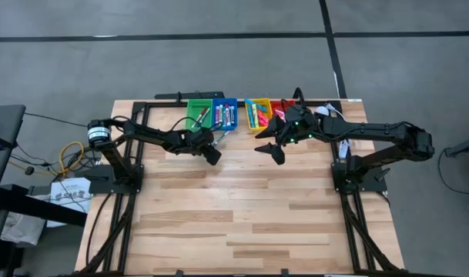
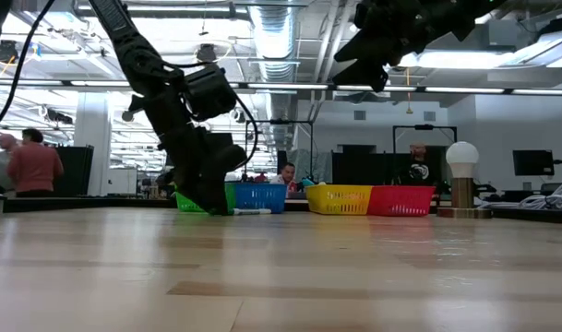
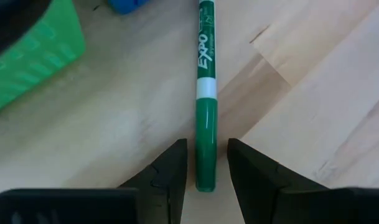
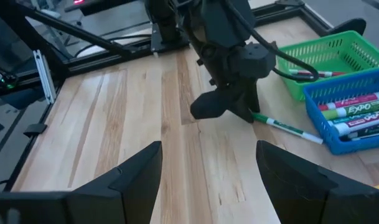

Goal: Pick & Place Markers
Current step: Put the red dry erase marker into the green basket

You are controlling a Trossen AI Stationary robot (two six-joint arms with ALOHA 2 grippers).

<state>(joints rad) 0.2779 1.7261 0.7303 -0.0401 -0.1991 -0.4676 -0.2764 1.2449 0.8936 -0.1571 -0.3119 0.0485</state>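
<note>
Left end effector (image 3: 206, 163) lowered to the wooden worktop (image 1: 242, 215) just in front of the green bin (image 1: 198, 112) and blue bin (image 1: 226, 112); its two fingers (image 3: 167, 171) straddle the capped end of a green marker (image 3: 206, 93) lying flat on the wood, one finger on each side, close to the barrel; whether they are actually pressing on it cannot be told, and the marker rests on the worktop, not lifted. In the right wrist view the same marker (image 4: 285, 127) lies just beside the blue bin, one end under the left arm's fingers. Right end effector (image 4: 208, 168) raised above the worktop in front of the yellow bin (image 1: 257, 112) and red bin (image 1: 281, 108), jaws spread wide and empty. Further markers (image 4: 357, 115) lie inside the blue bin; others (image 1: 255, 115) in the yellow bin. Background of the low view: a person (image 2: 34, 166) standing beyond the worktop.
</note>
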